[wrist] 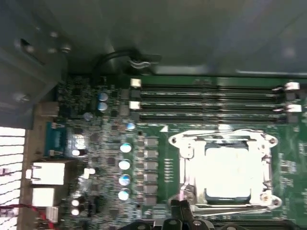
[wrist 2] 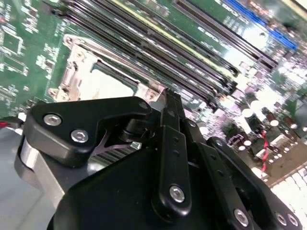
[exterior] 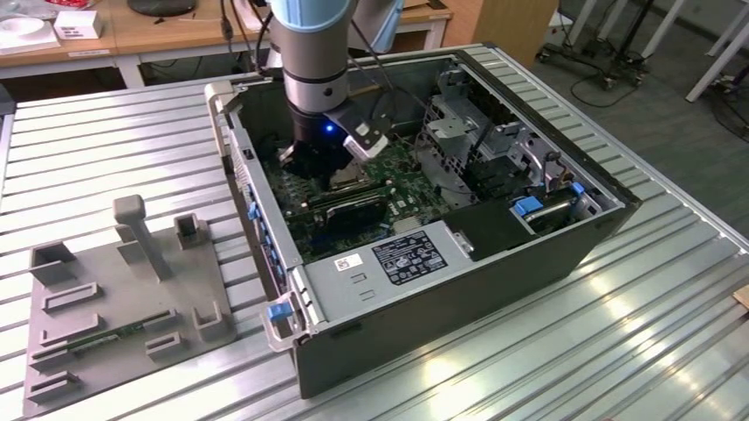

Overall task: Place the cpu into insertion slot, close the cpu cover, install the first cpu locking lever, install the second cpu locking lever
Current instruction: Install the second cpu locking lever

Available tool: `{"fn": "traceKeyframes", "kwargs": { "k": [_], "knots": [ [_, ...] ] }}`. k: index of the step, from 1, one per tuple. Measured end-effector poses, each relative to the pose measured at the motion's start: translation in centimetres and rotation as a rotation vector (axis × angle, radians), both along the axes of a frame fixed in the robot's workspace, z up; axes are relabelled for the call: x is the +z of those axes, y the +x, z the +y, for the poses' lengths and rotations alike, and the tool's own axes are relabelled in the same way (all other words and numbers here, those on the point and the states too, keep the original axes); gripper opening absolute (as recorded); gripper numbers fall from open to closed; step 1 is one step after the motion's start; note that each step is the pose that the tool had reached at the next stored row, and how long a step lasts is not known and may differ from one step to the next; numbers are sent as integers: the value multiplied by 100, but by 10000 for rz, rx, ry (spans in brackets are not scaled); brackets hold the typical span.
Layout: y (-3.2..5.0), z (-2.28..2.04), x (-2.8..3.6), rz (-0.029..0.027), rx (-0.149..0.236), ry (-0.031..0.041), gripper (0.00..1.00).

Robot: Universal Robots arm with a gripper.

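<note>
My tool (exterior: 314, 168) hangs low inside the open computer case (exterior: 468, 289), right by the socket edge, because the levers I work on lie along that frame; its fingers look drawn together with nothing between them. The cpu (wrist: 228, 171) already sits flat in its slot, and the cpu cover (wrist: 223, 139) lies closed around it.

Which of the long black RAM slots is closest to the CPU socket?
The slot right beside the cpu cover; the other slots lie farther out toward the case wall. The claw hovers at the socket's opposite side.
</note>
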State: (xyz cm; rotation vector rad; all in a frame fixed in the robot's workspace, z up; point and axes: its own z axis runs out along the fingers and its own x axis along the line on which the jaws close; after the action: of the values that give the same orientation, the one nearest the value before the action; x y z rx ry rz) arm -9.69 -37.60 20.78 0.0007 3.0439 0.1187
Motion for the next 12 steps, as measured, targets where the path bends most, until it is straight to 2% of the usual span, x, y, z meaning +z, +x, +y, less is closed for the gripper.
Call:
{"fn": "traceKeyframes", "kwargs": {
  "k": [4,10,12],
  "knots": [
    [117,0,-1,0,0,1,11],
    [335,0,-3,0,0,1,11],
    [359,17,-3,1,1,0,11]
  ]
}}
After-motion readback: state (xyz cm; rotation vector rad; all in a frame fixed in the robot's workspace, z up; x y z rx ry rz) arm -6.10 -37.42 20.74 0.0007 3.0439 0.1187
